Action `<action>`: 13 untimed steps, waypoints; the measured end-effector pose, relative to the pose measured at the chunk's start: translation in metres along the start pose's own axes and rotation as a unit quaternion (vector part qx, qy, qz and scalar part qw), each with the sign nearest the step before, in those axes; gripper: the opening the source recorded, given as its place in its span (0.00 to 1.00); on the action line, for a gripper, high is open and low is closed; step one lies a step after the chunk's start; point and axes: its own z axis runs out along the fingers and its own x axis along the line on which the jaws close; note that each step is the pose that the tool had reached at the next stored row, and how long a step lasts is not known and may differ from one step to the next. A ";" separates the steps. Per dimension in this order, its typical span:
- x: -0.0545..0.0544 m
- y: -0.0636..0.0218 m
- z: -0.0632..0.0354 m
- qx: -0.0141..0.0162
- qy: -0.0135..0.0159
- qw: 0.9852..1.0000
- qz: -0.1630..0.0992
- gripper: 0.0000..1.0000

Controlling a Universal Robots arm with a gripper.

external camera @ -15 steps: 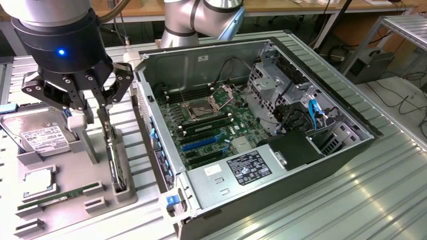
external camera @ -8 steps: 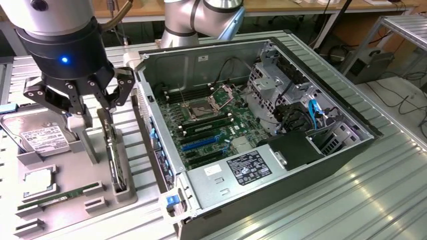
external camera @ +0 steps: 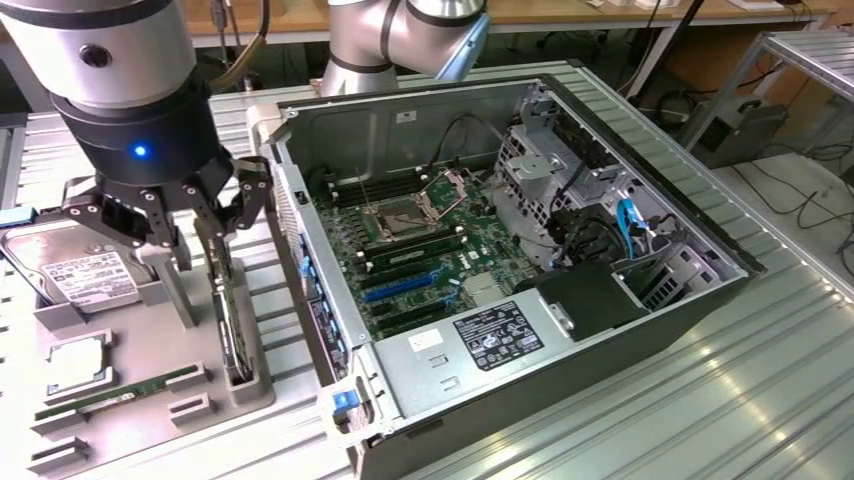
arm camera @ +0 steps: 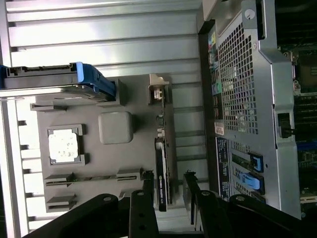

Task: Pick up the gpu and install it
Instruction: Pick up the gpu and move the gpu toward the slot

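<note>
The gpu (external camera: 231,315) is a slim black card standing on edge in a slot of the grey holder tray (external camera: 147,425), on the exterior view's left of the open computer case (external camera: 441,360). In the wrist view the gpu (arm camera: 162,168) runs lengthwise, with its pale metal bracket (arm camera: 157,92) at the far end. My gripper (external camera: 187,228) hangs just above the card's upper end. The gripper (arm camera: 168,192) is open, one black finger on each side of the card, with a visible gap on one side.
The tray also holds a silver hard drive (external camera: 83,280), a CPU (external camera: 78,365) and a green RAM stick (external camera: 120,392). A grey post (arm camera: 115,127) rises beside the card. The case lies open, with motherboard slots (external camera: 400,288) exposed. Ribbed metal table all around.
</note>
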 end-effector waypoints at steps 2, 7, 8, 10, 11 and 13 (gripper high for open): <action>0.001 -0.0009 0.0040 0.000 -0.001 1.000 0.000 0.38; 0.003 -0.0027 0.0139 0.000 -0.003 1.000 0.000 0.38; 0.004 -0.0029 0.0160 0.000 -0.004 1.000 0.000 0.38; 0.006 -0.0033 0.0214 0.000 -0.005 1.000 0.000 0.38; 0.006 -0.0034 0.0232 0.000 -0.006 1.000 0.000 0.38; 0.007 -0.0036 0.0264 -0.001 -0.007 1.000 0.000 0.38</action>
